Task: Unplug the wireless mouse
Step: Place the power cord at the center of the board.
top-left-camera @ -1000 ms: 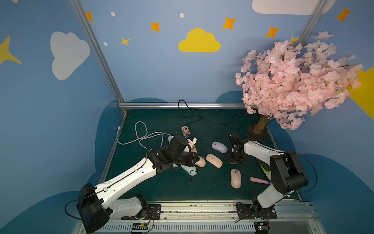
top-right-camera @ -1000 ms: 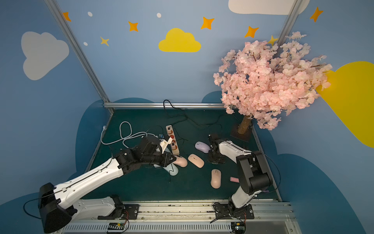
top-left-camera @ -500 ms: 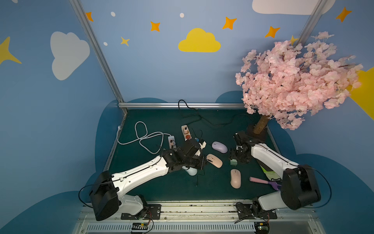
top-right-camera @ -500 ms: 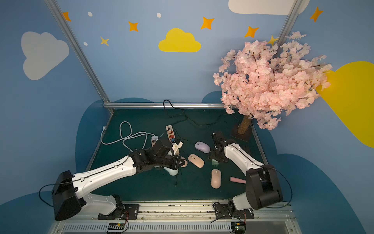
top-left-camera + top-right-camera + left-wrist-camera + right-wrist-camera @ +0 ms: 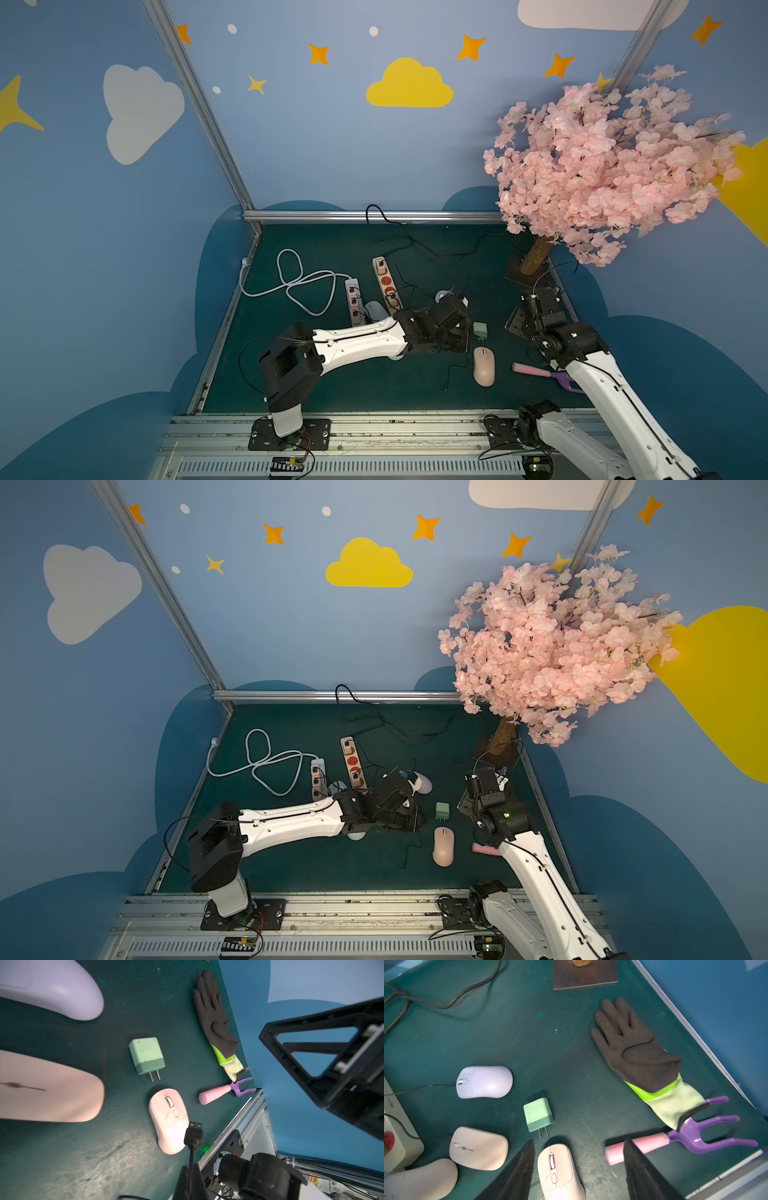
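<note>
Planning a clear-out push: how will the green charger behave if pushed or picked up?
The green charger looks like a rigid plastic block lying flat, so it should slide rather than roll on the mat. Its smooth rounded sides may slip in a pinch. The two prongs at one end might snag if pushed that way.

On the desk (image 5: 374, 390), the charger (image 5: 480, 331) lies just behind the front-most mouse (image 5: 484, 365), the rake (image 5: 534, 370) lies right of that mouse, 2 power strips (image 5: 352, 301) sit side by side further left and behind, and the tree (image 5: 536, 257) stands at the back right.
</note>
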Robot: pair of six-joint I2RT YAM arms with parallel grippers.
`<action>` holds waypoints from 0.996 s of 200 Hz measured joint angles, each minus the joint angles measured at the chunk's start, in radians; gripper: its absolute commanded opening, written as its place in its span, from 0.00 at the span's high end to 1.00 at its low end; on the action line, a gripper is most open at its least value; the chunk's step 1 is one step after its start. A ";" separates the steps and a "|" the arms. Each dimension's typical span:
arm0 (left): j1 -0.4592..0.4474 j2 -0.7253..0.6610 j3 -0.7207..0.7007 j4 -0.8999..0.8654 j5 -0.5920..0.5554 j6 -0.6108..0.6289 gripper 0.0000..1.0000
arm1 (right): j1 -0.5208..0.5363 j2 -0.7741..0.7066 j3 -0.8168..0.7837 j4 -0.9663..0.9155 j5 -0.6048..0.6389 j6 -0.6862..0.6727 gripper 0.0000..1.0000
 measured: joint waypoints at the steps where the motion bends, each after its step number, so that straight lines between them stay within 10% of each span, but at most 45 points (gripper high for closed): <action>1: 0.000 0.002 0.001 0.001 0.000 -0.002 0.96 | 0.000 0.000 0.000 0.000 0.000 0.000 0.33; 100: 0.082 0.335 0.252 0.023 -0.054 -0.006 0.93 | 0.000 -0.025 -0.011 -0.010 -0.021 -0.003 0.32; 199: 0.098 0.414 0.387 -0.063 -0.110 0.089 0.51 | 0.000 -0.054 -0.038 0.013 -0.076 -0.052 0.24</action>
